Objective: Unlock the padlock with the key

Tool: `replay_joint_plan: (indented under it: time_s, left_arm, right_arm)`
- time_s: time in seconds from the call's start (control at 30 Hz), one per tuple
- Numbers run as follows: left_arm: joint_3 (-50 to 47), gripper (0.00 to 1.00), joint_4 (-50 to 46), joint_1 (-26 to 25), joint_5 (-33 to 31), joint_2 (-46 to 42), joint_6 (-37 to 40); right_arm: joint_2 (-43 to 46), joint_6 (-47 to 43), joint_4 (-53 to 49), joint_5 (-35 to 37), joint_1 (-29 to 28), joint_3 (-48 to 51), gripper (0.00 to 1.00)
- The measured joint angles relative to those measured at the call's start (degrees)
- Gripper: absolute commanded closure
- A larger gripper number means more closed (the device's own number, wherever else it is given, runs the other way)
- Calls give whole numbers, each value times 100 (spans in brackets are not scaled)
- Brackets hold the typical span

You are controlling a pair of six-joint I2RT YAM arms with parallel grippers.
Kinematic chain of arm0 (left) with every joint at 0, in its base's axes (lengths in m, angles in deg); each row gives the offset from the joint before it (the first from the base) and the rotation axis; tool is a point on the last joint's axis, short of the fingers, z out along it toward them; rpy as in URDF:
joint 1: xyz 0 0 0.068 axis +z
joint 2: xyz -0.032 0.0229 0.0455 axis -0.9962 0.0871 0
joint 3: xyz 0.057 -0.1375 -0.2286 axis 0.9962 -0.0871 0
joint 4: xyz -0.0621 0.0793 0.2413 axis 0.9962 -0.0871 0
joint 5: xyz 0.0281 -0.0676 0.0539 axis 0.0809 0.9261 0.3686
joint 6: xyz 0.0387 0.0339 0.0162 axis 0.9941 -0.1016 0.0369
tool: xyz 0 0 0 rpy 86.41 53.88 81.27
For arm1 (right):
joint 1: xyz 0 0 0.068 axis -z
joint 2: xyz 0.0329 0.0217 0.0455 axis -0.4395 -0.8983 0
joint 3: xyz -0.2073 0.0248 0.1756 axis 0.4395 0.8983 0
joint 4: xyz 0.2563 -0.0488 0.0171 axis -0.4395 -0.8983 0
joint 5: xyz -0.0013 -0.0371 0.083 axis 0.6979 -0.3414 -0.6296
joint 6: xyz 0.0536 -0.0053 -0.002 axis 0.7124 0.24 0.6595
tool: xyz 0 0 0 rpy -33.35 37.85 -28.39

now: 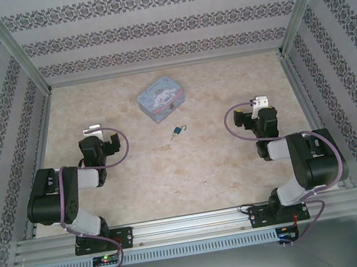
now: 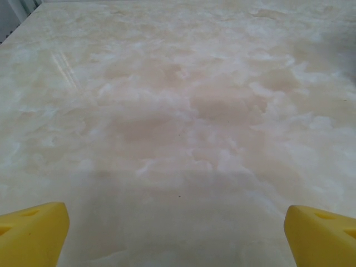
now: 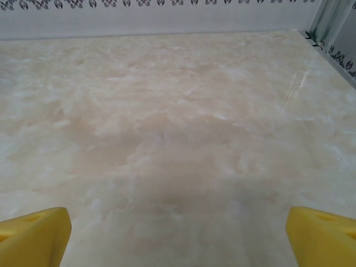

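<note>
**Padlock and its surroundings.** The padlock [image 1: 179, 131], a tiny dark teal body with a brassy glint, is seen lying on the marbled table [image 1: 191, 172], near the middle and slightly toward the far side. A thin greyish sliver, taken as the key [image 1: 173, 137], is found at the padlock's near-left end. Whether it is touching or only just beside cannot be told at this size. The light-blue tin [image 1: 162, 98] is placed near the padlock on its far side, apart from it.

Bare tabletop is left on every other side of the lock, widest toward the near rail [image 1: 192, 224]. The left gripper [image 1: 92, 130] and the right gripper [image 1: 259, 102] are held well apart from the padlock, one on either flank, each nearer its side wall than the centre.

In each wrist view the yellow fingers [image 2: 33, 231] [image 3: 33, 233] are seen spread wide at the lower corners, with bare tabletop between them. The table is bounded by patterned walls [image 1: 150, 30] and metal posts [image 1: 291, 9].
</note>
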Motion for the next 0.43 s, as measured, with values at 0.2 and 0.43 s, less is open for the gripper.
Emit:
replay_joint_plan:
  time_s: [0.2, 0.43]
  left_arm:
    - [0, 1, 0, 2, 52, 0, 0]
    - [0, 1, 0, 2, 55, 0, 0]
  right_arm:
    - [0, -39, 0, 2, -4, 0, 2]
    - [0, -42, 0, -35, -11, -9, 2]
